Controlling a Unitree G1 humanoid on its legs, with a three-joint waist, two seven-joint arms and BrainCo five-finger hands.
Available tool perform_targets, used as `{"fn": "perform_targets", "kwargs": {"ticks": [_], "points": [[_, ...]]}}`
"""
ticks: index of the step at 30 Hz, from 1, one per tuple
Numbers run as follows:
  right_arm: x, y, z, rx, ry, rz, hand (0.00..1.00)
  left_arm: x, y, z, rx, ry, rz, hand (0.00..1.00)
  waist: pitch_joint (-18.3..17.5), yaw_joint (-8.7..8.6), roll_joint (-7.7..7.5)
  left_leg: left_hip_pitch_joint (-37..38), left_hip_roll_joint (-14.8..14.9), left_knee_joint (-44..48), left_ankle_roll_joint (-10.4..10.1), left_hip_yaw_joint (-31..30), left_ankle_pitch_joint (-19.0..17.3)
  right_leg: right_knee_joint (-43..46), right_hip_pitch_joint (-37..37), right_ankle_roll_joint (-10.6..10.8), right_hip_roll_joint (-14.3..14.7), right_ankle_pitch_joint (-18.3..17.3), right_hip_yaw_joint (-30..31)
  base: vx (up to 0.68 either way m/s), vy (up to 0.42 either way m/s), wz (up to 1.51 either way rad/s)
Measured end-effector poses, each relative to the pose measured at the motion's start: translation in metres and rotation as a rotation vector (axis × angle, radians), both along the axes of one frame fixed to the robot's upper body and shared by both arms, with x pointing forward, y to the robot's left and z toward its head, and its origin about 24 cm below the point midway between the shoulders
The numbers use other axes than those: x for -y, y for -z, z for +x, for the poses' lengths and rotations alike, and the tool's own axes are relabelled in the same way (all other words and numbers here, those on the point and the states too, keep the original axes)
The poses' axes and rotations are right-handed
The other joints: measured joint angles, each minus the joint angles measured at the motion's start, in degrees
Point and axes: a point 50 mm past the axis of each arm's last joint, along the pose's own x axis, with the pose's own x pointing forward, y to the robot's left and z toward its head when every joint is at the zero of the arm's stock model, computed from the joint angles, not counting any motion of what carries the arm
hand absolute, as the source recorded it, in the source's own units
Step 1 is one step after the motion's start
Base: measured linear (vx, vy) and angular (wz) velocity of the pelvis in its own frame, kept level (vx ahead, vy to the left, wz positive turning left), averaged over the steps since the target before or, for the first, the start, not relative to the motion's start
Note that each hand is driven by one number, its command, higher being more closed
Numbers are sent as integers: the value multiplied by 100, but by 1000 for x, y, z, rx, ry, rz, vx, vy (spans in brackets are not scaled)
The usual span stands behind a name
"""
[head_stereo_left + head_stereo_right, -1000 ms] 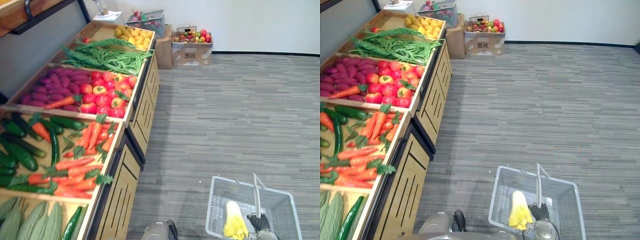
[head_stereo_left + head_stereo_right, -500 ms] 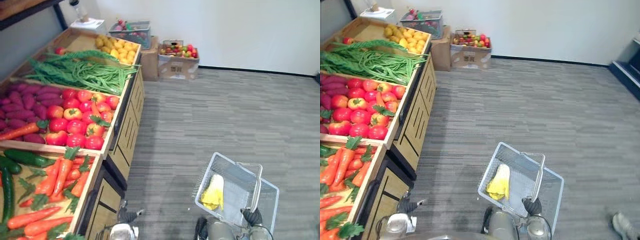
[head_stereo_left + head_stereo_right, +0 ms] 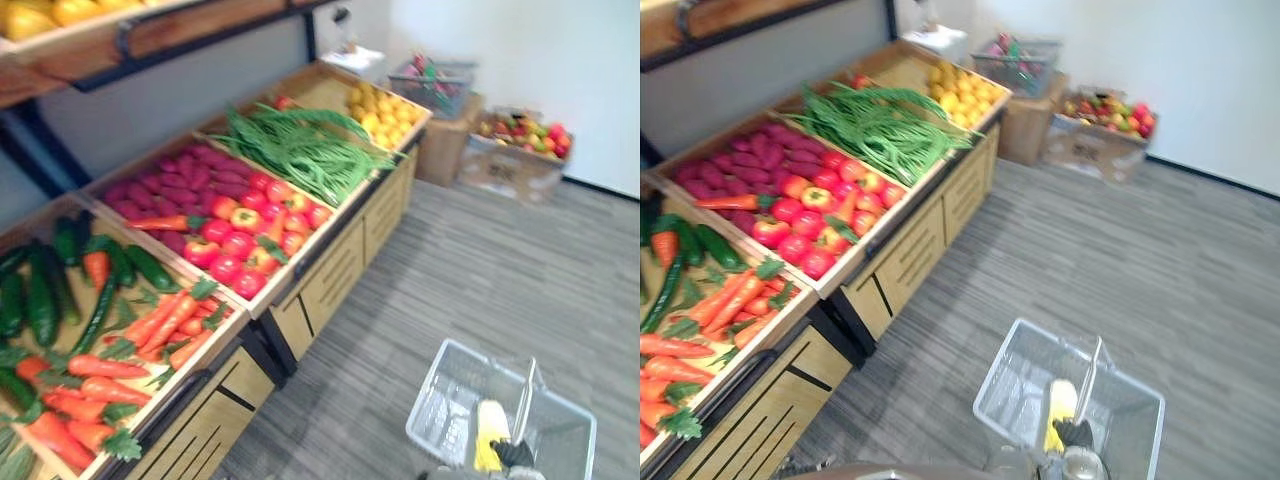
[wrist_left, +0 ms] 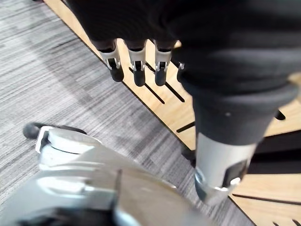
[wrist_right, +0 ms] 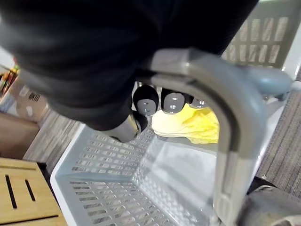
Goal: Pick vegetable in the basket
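The robot's right hand (image 3: 514, 453) is curled round the handle (image 5: 230, 141) of a grey basket (image 3: 440, 415) held off the floor beside a wooden produce stand (image 3: 340, 275) of carrots (image 3: 165, 325), tomatoes (image 3: 245, 235) and green beans (image 3: 300, 150). A yellow vegetable (image 3: 489, 432) lies inside the basket. The left hand (image 4: 138, 66) hangs empty, fingers straight, near the stand's slatted front.

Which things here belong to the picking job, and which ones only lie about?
Job: grey basket, its handle in the right hand; yellow vegetable inside it; open left hand; carrots, cucumbers, green beans on the wooden stand.
Lying about: cardboard boxes of fruit by the wall; small basket on one.
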Motion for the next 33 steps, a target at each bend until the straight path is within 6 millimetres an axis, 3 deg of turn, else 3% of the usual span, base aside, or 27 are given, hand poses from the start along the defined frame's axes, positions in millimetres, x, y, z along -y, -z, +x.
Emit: {"fn": "perform_targets", "kwargs": {"ticks": [3, 5, 7, 9, 10, 13, 17, 19, 20, 21, 22, 23, 24, 25, 26, 27, 30, 31, 33], "points": [[8, 4, -19, -61, 56, -1, 100, -3, -1, -3, -12, 26, 9, 0, -108, -21, -63, -200, -93, -320, 350, 1392, 195, -110, 483, 79, -228, 45, -772, 122, 61, 191], [7, 3, -16, -53, 52, -1, 100, -7, -1, -5, -27, 23, 17, 0, -134, 20, -170, -223, -222, -685, 360, 1820, 273, -399, 721, 219, -298, 131, -1190, 96, 115, 132], [3, 3, -13, -32, 30, -5, 100, -9, 0, -10, -55, 17, 16, 0, -116, 14, -205, -214, -473, -1061, 493, 2134, 487, -576, 969, 333, -416, 245, -1665, 45, 130, 111], [-3, 5, -15, -36, 28, 9, 100, -8, 0, -14, -67, 8, 14, 0, -91, 10, -225, -186, -686, -1472, 600, 2231, 810, -723, 1101, 299, -441, 447, -1968, -11, 114, 95], [-8, 6, -14, -30, 28, 20, 100, -7, 1, -15, -70, 4, 9, 0, -75, 12, -162, -146, -799, -1772, 661, 2279, 1065, -822, 1172, 277, -411, 593, -2086, -40, 59, 81], [-17, 7, -12, -12, 28, 40, 100, -5, 2, -18, -79, -11, 2, 0, -68, 5, -129, -85, -1011, -2414, 764, 2335, 1477, -950, 1276, 285, -326, 662, -2252, -55, 4, 67], [-19, 6, -6, 9, 45, 46, 100, -2, 4, -28, -111, -50, -12, 0, -50, 13, -96, 73, -1037, -3017, 769, 2331, 1631, -942, 1300, 285, -161, 662, -2299, -41, -7, 32], [-18, 6, -4, 19, 60, 46, 100, -2, 4, -28, -111, -49, -11, 0, 13, 9, -46, 91, -1074, -3044, 770, 2313, 1626, -776, 1302, 285, -213, 661, -2283, -23, 36, 18], [-13, 4, -4, 22, 67, 36, 100, 1, 5, -27, -112, -40, -17, 0, 83, -10, -15, 69, -1083, -3067, 823, 2307, 1506, -413, 1241, 287, -339, 656, -2256, -37, 81, 43], [-6, 3, -5, 22, 82, 20, 100, 6, 6, -26, -114, -22, -29, 0, 135, -95, 125, 71, -1077, -3067, 882, 2299, 1213, 156, 1152, 283, -517, 650, -2172, -47, 104, 50], [-3, 2, -7, 23, 92, 13, 100, 6, 5, -26, -116, -12, -27, 0, 136, -116, 132, 69, -1129, -3069, 855, 2295, 1157, 474, 1077, 280, -692, 654, -2099, -34, 166, 51], [3, -2, 1, 52, 95, -7, 100, 4, 5, -23, -112, 16, -18, 0, 144, -123, 101, 68, -1262, -3069, 867, 2249, 1098, 1239, 778, 157, -1117, 740, -1779, -27, 173, 36], [5, -3, 3, 58, 94, -14, 100, 4, 5, -21, -110, 29, -16, 0, 151, -130, 90, 70, -1308, -3069, 876, 2185, 1085, 1527, 630, -4, -1245, 853, -1603, 29, 209, 38], [7, -4, 6, 62, 90, -18, 100, 3, 4, -17, -102, 44, -14, 0, 152, -130, 90, 83, -1331, -3068, 882, 2141, 1079, 1973, 344, -383, -1398, 1143, -1296, 92, 162, 36], [6, -4, 7, 69, 85, -16, 100, 1, 3, -13, -89, 53, -6, 0, 153, -109, 94, 91, -1315, -3066, 937, 2000, 1042, 2512, -4, -627, -1517, 1635, -860, 139, 157, 44], [3, -5, 11, 91, 79, -10, 100, -4, 1, -8, -76, 58, 8, 0, 167, -120, 123, 99, -1299, -3066, 963, 1849, 1025, 3078, -361, -514, -1496, 1521, -401, 125, 97, 50], [-2, -4, 10, 97, 80, 2, 100, -18, -4, 7, -20, 38, 38, 0, 318, -136, -109, 127, -1235, -3065, 964, 1478, 1025, 3412, -790, -101, -1037, 523, 62, 108, 28, 63], [0, -4, 4, 89, 96, -7, 100, -20, -5, 9, -16, 37, 42, 0, 339, -142, -164, 135, -1211, -3064, 963, 1346, 1025, 3053, -858, 77, -817, 300, 190, 96, -1, 73], [1, -2, -6, 69, 122, -17, 100, -21, -6, 11, -11, 30, 44, 0, 341, -143, -166, 53, -1129, -2958, 959, 1155, 1022, 1963, -836, 206, -385, 241, 555, 51, -65, 69]]}}
